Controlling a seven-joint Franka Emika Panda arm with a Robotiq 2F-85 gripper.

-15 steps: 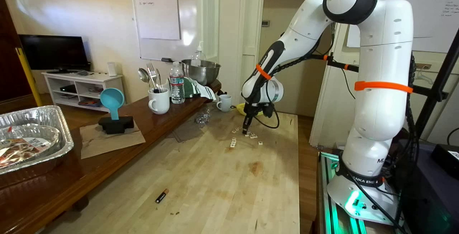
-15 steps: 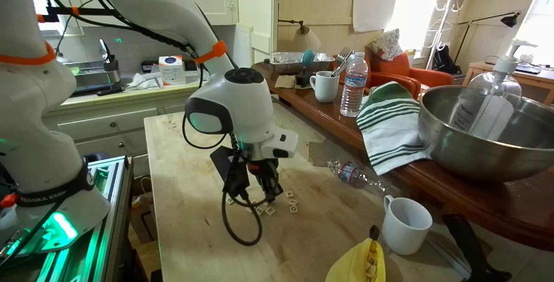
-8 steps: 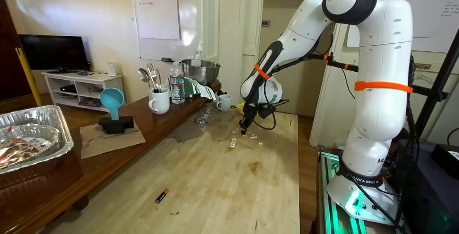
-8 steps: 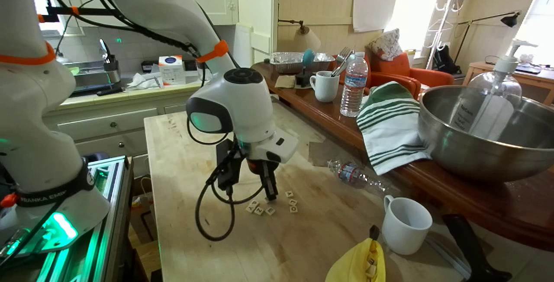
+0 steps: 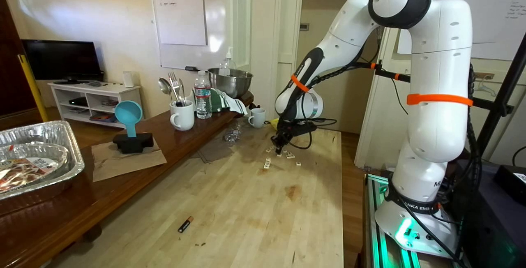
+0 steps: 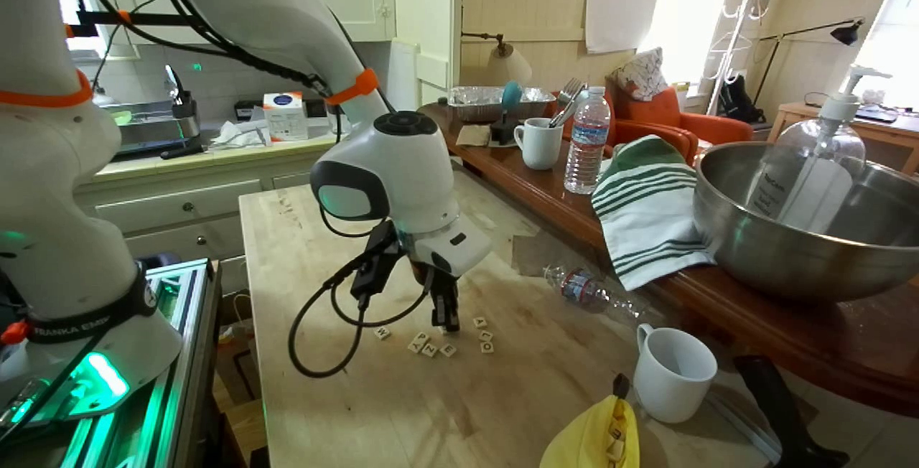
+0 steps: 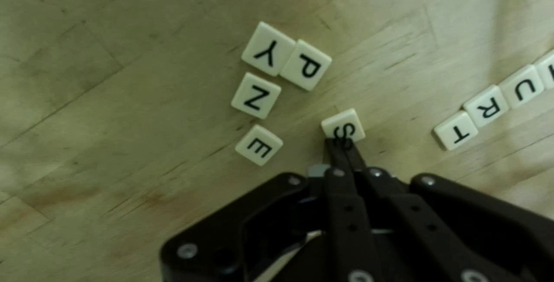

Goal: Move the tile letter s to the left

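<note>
A black television [image 5: 61,58] stands on a low white cabinet [image 5: 117,90].

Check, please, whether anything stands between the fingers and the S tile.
Nothing visible does: in the wrist view, the fingers cover part of the S tile, and no other tile lies between. Whether they touch it is unclear.

Wrist view, from my station: S tile [image 7: 346,120], right of centre, smooth, faintly glossy, plastic-looking; gripper [image 7: 342,143], bottom of frame, mostly matt, with shiny metal screw heads [image 7: 187,251]. Tabletop [image 7: 130,143]: wood, low sheen, scratched. In an exterior view I log, far left, a tray [image 5: 73,153] of crinkled shiny foil; the ledge [image 5: 174,144] beneath it, glossy wood. In an exterior view I log, far right, a bowl [image 6: 782,267] of smooth reflective metal; left of it, a towel [image 6: 642,202], matt cloth.
</note>
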